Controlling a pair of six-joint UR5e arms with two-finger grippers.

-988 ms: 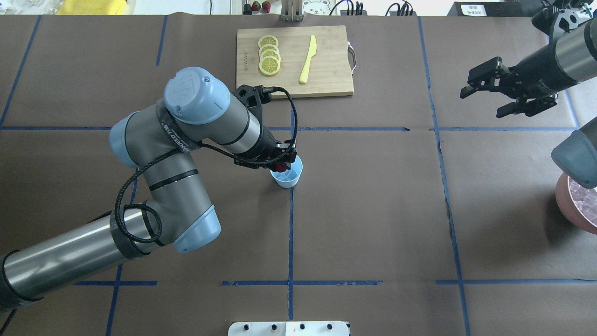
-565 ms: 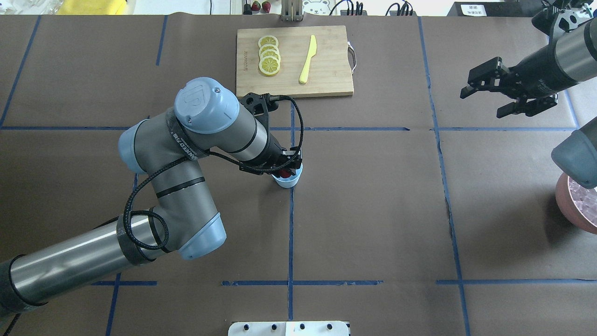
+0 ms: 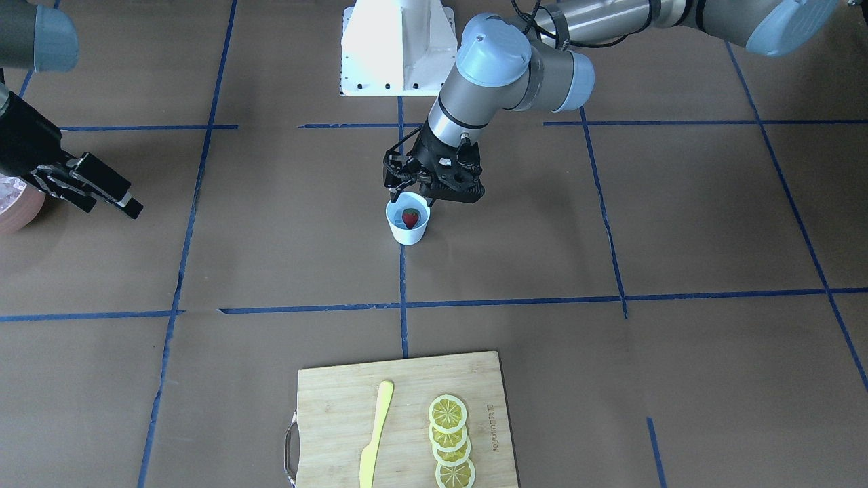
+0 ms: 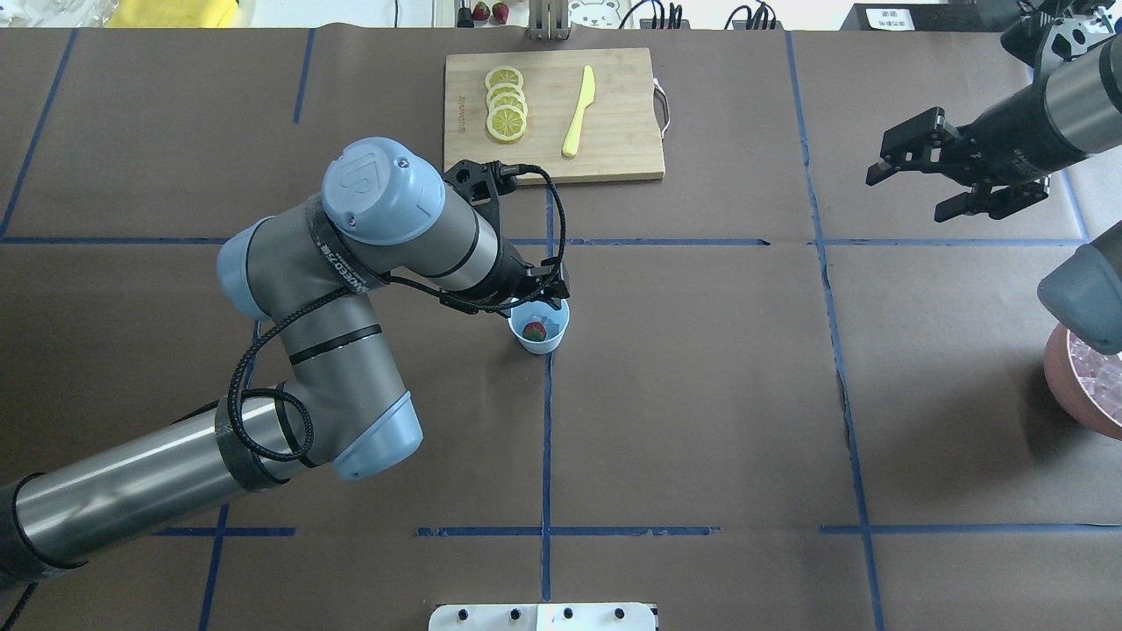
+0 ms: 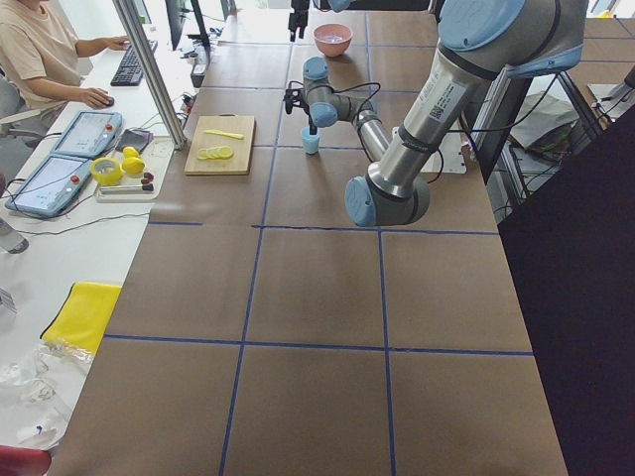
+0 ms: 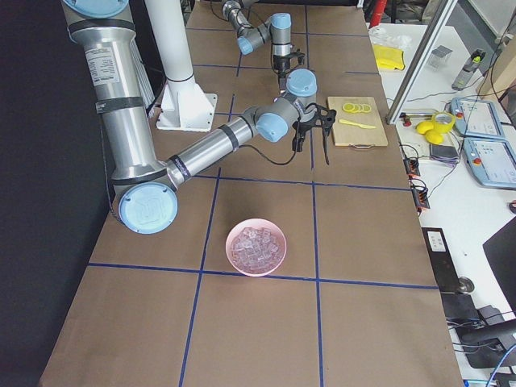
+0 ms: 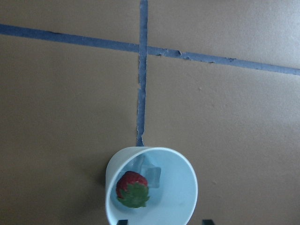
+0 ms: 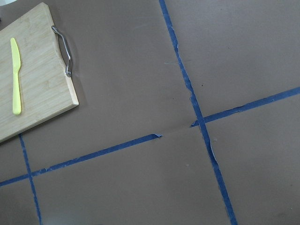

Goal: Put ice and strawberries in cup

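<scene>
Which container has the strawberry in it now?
The small white cup: the strawberry lies inside it, beside an ice cube. The larger pink bowl holds only ice.

Left tool (image 3: 415, 196), right tool (image 4: 908, 187) agape

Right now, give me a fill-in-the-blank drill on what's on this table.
The cup holds an ice cube and a ____.
More ice fills the ____ bowl.
The yellow knife lies on the board beside the ____ slices.
Missing: strawberry, pink, lemon.
</scene>
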